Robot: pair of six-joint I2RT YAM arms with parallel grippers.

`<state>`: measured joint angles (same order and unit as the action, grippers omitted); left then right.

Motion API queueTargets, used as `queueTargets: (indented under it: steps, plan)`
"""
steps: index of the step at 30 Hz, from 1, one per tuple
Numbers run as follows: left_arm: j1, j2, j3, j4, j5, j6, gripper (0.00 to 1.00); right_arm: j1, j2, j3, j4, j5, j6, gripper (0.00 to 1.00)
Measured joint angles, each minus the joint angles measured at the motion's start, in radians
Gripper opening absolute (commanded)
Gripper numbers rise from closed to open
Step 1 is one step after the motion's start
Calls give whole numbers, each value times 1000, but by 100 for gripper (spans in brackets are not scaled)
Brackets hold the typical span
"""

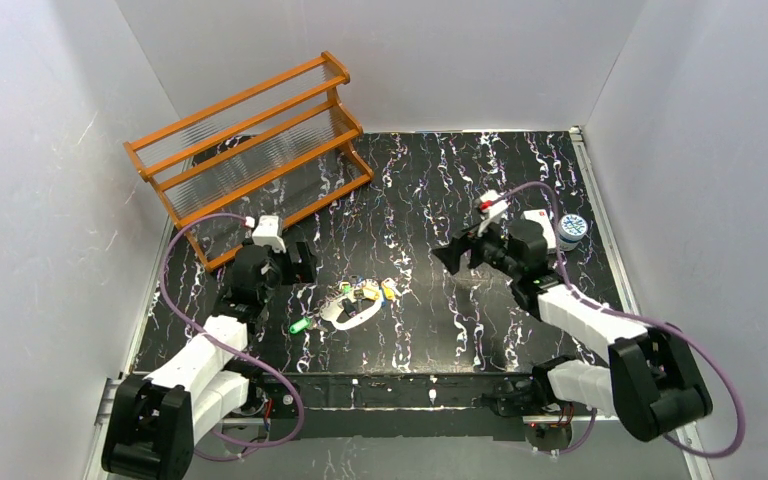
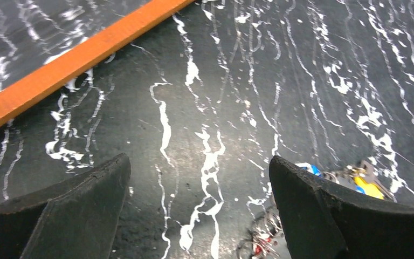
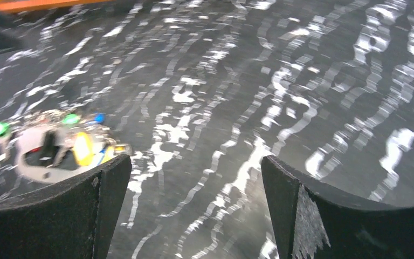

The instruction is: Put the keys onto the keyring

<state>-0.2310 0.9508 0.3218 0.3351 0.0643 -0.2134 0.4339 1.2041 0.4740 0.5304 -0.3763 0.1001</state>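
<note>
1. While neither arm holds anything, the job looks only partly done from where I stand. The bunch of small keys with yellow, blue and green plastic tags [image 1: 368,291] lies mid-way across the black, white-veined worktop [image 1: 460,180]. It sits against the far side of the pale grey-white oval keyring [image 1: 352,314].
2. Whether those keys are threaded on the loop I cannot tell; they touch or overlap it, and no more shows.
3. One key with a bright green tag [image 1: 300,325] lies apart, just beside the ring towards the worktop's left edge. It is plainly off the loop, so I judge that at least this one is left to do.
4. The left gripper [image 1: 298,262] hovers left of the pile, spread wide and empty. The right gripper [image 1: 452,258] hangs to the right of the pile, equally wide with nothing between its fingers.
5. Only the overhead view gives the layout. It shows both arms flanking the pile, the orange wooden slatted rack [image 1: 250,140] at the far left corner, and a small blue-and-white round tub [image 1: 572,230] by the right edge.
6. The right wrist view, though blurred, shows the ring closest, with a yellow tag lying across its opening. The left wrist view catches yellow and blue tags behind one finger, plus a rail of the rack; the ring itself shows only in part there.
</note>
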Motion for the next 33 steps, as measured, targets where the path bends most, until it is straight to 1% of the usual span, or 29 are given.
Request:
queueTargets:
  steps: [5, 9, 13, 16, 21, 26, 29, 33]
  plan:
    - [0, 1, -73, 122, -158, 4, 98, -123, -111, -75, -78, 169, 6, 99]
    - [0, 47, -80, 175, -277, 13, 98, -172, -153, -113, -117, 356, -3, 99]
    - [0, 138, -66, 211, -396, 50, 98, -200, -147, -169, -72, 492, -30, 99]
    - [1, 227, -68, 280, -454, 84, 98, -227, -79, -208, -15, 532, -41, 96]
    - [16, 400, -112, 519, -453, 158, 99, -240, 38, -247, 121, 535, -53, 99]
    - [59, 583, -98, 711, -346, 228, 98, -242, 103, -260, 248, 534, -69, 99]
    - [94, 706, -108, 908, -304, 225, 98, -243, 132, -260, 313, 526, -85, 99]
    - [117, 721, -117, 957, -287, 225, 98, -243, 183, -259, 394, 526, -113, 99]
